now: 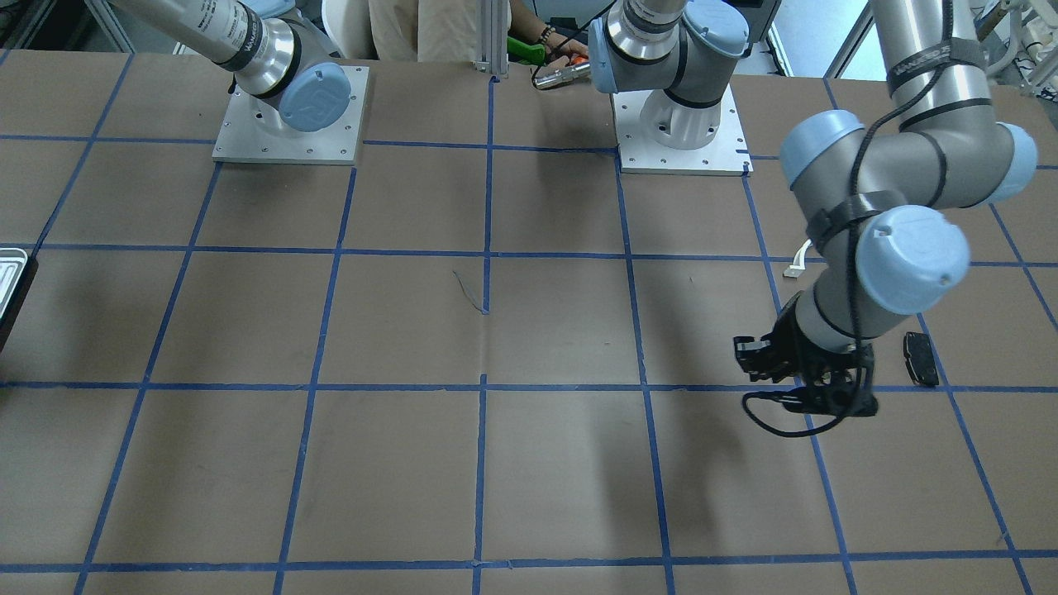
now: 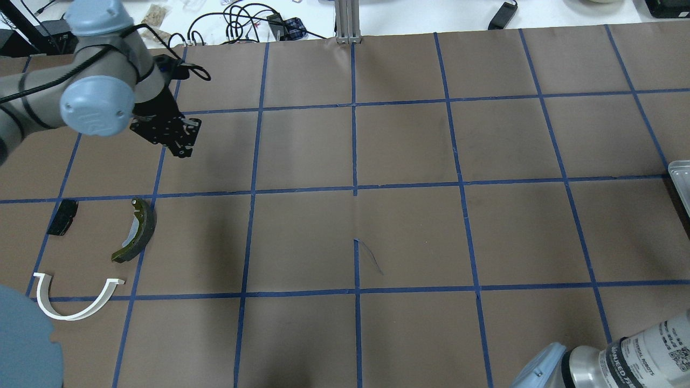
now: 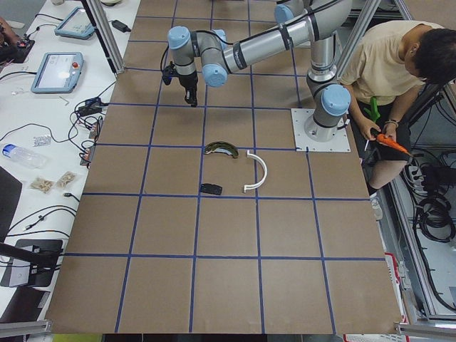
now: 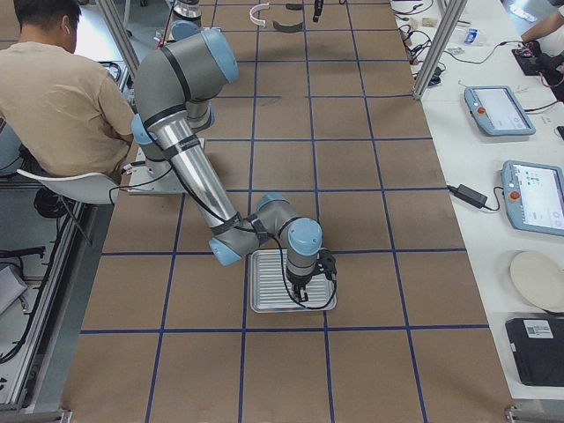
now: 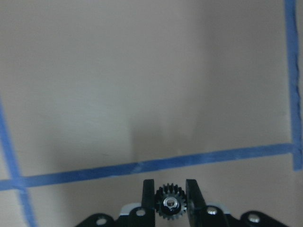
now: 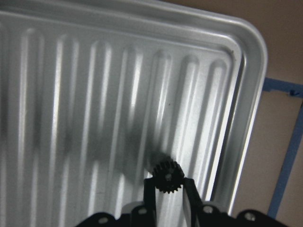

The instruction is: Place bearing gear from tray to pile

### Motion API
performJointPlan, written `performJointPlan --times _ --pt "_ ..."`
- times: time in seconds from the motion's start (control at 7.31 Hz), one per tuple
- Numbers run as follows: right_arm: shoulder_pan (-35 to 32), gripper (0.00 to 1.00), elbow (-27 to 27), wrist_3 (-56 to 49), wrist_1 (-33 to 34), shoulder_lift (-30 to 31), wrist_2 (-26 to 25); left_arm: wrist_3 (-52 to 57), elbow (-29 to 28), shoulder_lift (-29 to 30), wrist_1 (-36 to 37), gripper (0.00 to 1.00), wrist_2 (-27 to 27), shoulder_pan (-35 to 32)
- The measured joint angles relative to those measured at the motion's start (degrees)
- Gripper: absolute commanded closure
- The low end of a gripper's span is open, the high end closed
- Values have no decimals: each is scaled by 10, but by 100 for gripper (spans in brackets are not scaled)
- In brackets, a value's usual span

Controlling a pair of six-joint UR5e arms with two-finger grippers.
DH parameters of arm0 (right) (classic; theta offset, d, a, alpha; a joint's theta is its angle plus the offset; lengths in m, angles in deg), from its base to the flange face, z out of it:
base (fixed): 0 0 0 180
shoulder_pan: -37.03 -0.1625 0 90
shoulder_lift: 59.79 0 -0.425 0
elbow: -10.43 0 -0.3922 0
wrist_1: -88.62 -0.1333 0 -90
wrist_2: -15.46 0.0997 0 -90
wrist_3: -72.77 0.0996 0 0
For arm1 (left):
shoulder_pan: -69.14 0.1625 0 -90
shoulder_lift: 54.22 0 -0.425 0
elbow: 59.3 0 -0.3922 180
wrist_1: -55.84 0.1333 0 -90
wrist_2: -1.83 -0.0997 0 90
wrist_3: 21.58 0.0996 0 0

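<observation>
My left gripper is shut on a small black bearing gear and holds it above the brown table. It is on the far side of the pile, which is an olive-grey brake shoe, a white plastic arch and a black pad. My right gripper is low over the ribbed silvery tray, near its middle. Its fingers stand close on both sides of a second black bearing gear. Only the tray's edge shows in the overhead view.
Blue tape lines divide the brown table into squares. The two arm bases stand at the robot's side of the table. An operator sits behind them with hand tools. Side tables hold tablets and cables.
</observation>
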State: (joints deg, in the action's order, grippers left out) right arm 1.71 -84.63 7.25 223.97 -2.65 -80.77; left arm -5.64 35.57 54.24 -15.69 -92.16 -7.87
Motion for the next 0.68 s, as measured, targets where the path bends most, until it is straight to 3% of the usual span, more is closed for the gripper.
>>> performJointPlan --times 0.41,0.68 --pt "-54 100 -4 61 -50 59 5 77 46 6 17 100 -7 139" --pt "-180 100 -7 211 -122 91 13 121 94 13 76 100 -6 200"
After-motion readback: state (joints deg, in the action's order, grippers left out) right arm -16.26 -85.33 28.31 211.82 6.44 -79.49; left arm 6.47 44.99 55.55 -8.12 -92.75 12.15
